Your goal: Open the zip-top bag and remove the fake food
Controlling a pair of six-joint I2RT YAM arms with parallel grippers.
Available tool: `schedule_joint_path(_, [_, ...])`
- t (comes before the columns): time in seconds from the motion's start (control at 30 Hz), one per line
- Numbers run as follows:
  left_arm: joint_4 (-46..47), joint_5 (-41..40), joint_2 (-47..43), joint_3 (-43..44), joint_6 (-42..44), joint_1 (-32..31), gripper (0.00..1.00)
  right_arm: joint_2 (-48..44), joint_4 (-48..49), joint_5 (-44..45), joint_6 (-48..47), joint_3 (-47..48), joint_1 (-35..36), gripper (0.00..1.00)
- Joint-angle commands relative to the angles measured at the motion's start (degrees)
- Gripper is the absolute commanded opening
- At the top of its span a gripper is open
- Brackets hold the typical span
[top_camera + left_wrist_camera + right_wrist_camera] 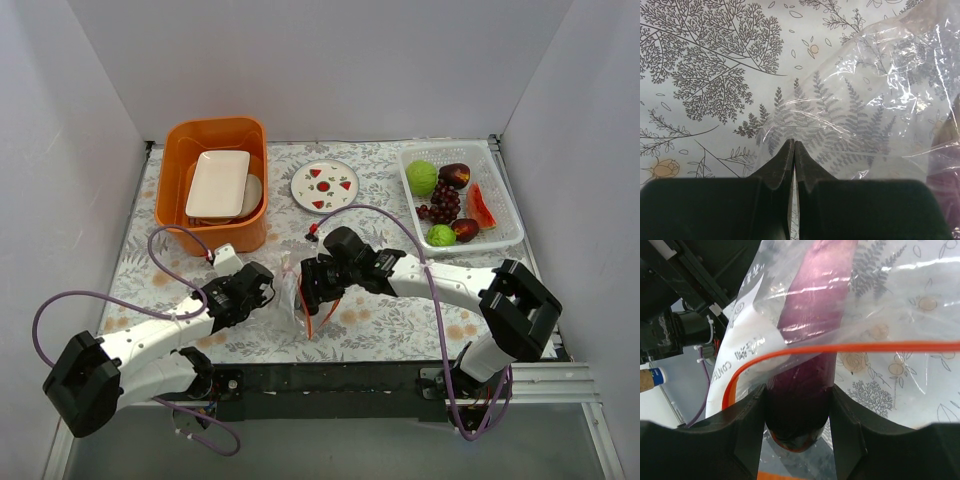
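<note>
The right end effector [797,392] pinches a long purple piece [812,325] of fake food by its dark red end, one finger on each side. The zip-top bag [900,310] drapes over the rest of the piece, and its orange zip strip [880,346] crosses just beyond the fingertips. The left end effector [793,146] is pressed together, apparently on a fold of bag film at its tips. To do this step well, the left should anchor the bag low against the bench [705,55]. The right should draw the piece slowly along its own length, so the strip does not snag.
</note>
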Motion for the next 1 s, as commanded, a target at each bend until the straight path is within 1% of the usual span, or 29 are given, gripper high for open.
schedule_joint_path(0.0, [-0.7, -4.2, 1.7, 2.1, -1.7, -0.1, 0.00, -1.9, -2.8, -0.7, 0.1, 3.5, -0.2, 0.23])
schedule_joint_path(0.2, [-1.1, -4.5, 2.5, 1.6, -4.0, -0.1, 0.00, -4.5, -10.6, 3.1, -3.0, 3.5, -0.2, 0.23])
schedule_joint_path(0.4, [-1.6, -4.0, 3.4, 1.3, -5.6, -0.2, 0.00, -11.1, -14.0, 4.8, -4.1, -0.7, -0.5, 0.22])
schedule_joint_path(0.7, [-1.6, -2.8, 2.4, 2.1, -5.3, -0.1, 0.00, -21.9, -25.2, 7.9, -5.7, -3.8, -1.0, 0.23])
schedule_joint_path(0.83, [-1.5, -2.4, 2.2, 2.7, -4.8, 0.0, 0.00, -27.5, -30.2, 7.9, -5.9, -4.5, -1.1, 0.23])
schedule_joint_path(0.97, [-1.7, -2.0, 2.1, 3.6, -4.4, 0.3, 0.00, -30.8, -36.5, 8.2, -6.5, -4.4, -1.1, 0.23])
